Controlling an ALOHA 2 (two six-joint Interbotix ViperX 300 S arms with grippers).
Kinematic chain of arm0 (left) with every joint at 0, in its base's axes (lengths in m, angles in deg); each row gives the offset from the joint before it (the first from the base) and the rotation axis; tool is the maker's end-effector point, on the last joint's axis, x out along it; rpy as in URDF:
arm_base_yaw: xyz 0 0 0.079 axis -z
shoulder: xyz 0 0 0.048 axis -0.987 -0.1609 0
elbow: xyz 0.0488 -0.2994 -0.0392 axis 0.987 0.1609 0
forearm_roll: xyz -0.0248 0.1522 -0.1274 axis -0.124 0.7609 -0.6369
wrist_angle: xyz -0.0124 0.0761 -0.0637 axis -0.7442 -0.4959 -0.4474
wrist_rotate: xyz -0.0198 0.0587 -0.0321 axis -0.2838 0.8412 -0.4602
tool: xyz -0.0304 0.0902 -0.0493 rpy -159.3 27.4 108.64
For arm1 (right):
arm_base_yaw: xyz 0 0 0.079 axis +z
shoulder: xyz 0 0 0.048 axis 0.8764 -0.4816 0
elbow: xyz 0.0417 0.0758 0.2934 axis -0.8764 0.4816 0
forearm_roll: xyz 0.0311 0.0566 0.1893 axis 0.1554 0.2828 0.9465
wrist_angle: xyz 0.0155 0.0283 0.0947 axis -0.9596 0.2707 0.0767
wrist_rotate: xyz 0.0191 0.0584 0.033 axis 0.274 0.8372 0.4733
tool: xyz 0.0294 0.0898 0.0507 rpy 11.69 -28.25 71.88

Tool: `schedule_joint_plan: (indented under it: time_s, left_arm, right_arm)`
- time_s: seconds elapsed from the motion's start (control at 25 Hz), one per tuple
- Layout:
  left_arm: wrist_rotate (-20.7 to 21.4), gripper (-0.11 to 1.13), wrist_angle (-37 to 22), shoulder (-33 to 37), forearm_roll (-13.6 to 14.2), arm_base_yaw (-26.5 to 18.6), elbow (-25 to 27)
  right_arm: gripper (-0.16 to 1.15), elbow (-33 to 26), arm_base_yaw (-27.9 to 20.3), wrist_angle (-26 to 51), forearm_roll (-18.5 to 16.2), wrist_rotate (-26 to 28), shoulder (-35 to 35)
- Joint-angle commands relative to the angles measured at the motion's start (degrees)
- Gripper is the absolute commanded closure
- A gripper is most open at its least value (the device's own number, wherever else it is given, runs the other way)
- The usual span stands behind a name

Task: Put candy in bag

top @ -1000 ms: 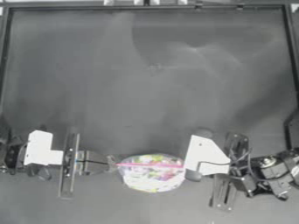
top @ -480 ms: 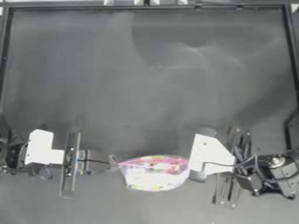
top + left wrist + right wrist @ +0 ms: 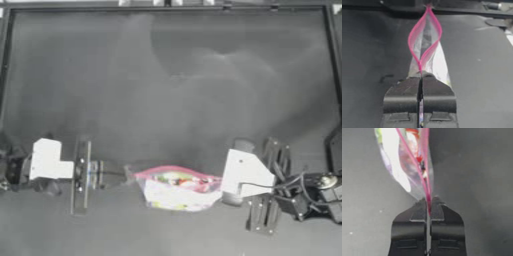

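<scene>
One bag (image 3: 175,190), clear, pink strip along mouth, several colourful sweets inside, exact number unreadable. Two grippers: left gripper (image 3: 127,174), right gripper (image 3: 224,189), one at each bag end. One dark table (image 3: 174,80).

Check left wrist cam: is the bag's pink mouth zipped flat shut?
No, the bag's pink strips bow apart in a loop ahead of the left gripper.

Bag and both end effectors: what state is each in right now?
bag: held up between the two arms near the table's front edge, pink closure strip bowed apart, so the mouth is partly open; colourful contents inside.
left end effector: shut on the bag's left end of the strip.
right end effector: shut on the bag's right end of the strip.
candy: not visible as a separate piece.
</scene>
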Motion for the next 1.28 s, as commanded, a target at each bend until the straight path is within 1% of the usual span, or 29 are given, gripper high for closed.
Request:
schedule_joint_plan:
  time_s: [0.04, 0.28, 0.6, 0.72, 1.12, 1.28]
  left_arm:
    - [1.58, 0.9, -2.11, 4.66, 0.09, -0.88, -0.79]
    - [3.87, 0.9, -5.36, 7.47, 0.09, -2.02, -0.79]
    - [4.04, 0.9, -5.62, 7.03, 0.09, -3.69, -0.7]
    - [4.22, 0.9, -6.5, 7.12, 0.26, -5.01, -0.79]
    - [4.39, 0.9, -6.86, 6.86, 1.14, -7.47, -0.97]
    - [4.39, 0.9, -6.86, 5.8, 1.23, -7.56, -0.97]
  right_arm:
    - [0.94, -1.76, -0.88, -0.09, -1.14, -0.97, 2.2]
    - [0.94, -2.2, -2.99, -0.18, -1.23, -3.87, 3.08]
    - [0.94, -2.02, -6.33, -0.7, -0.88, -8.0, 3.16]
    - [0.94, -1.85, -7.21, -0.97, -0.97, -9.05, 3.16]
    - [0.94, -0.97, -9.32, -1.93, -0.7, -11.25, 3.78]
    - [0.94, 0.44, -10.02, -4.66, -0.62, -11.16, 3.78]
